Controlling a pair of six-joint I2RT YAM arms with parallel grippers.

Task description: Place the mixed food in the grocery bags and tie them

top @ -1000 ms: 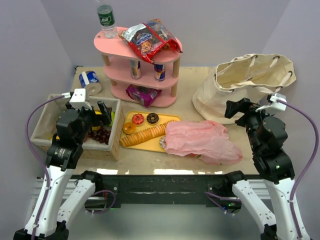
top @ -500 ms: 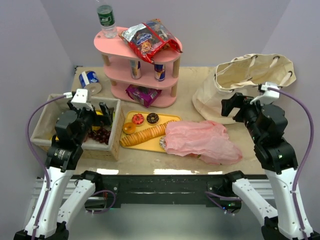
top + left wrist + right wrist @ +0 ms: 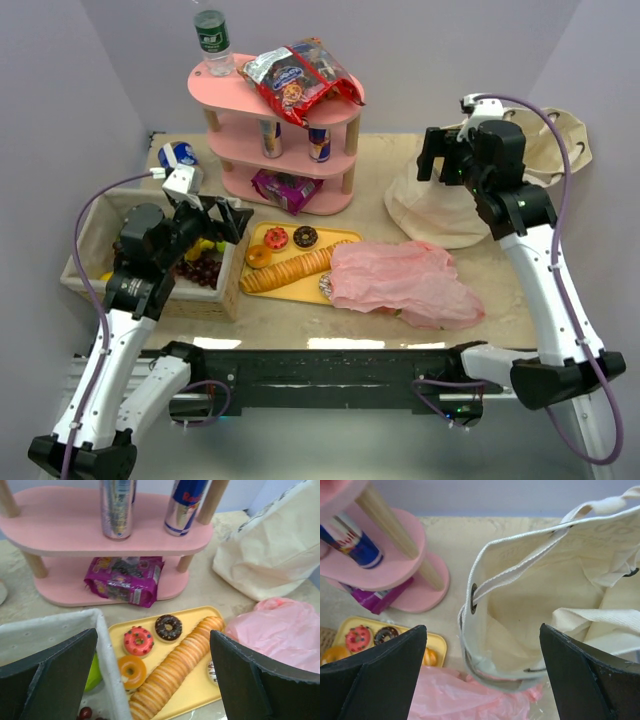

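Note:
The beige canvas bag (image 3: 430, 205) stands open at the right; my right gripper (image 3: 440, 165) hovers open and empty above its mouth (image 3: 535, 600). The pink plastic bag (image 3: 400, 280) lies flat in front, partly over a yellow tray (image 3: 335, 236). A water bottle (image 3: 212, 40) and red and silver snack packets (image 3: 300, 75) lie on top of the pink shelf; two cans (image 3: 319, 143) stand on its middle tier. My left gripper (image 3: 228, 218) is open and empty over the basket's right rim (image 3: 107, 650), facing the tray (image 3: 197, 677). No peach-orange fruits show.
The tray holds doughnuts (image 3: 138, 640) and a long bread roll (image 3: 175, 665). A purple packet (image 3: 125, 580) lies on the shelf's bottom tier. The woven basket (image 3: 160, 297) holds grapes and yellow items. A blue can (image 3: 178, 157) lies behind it.
My right arm has swung back over the canvas bag's mouth. My left gripper has moved right, from above the basket towards the tray.

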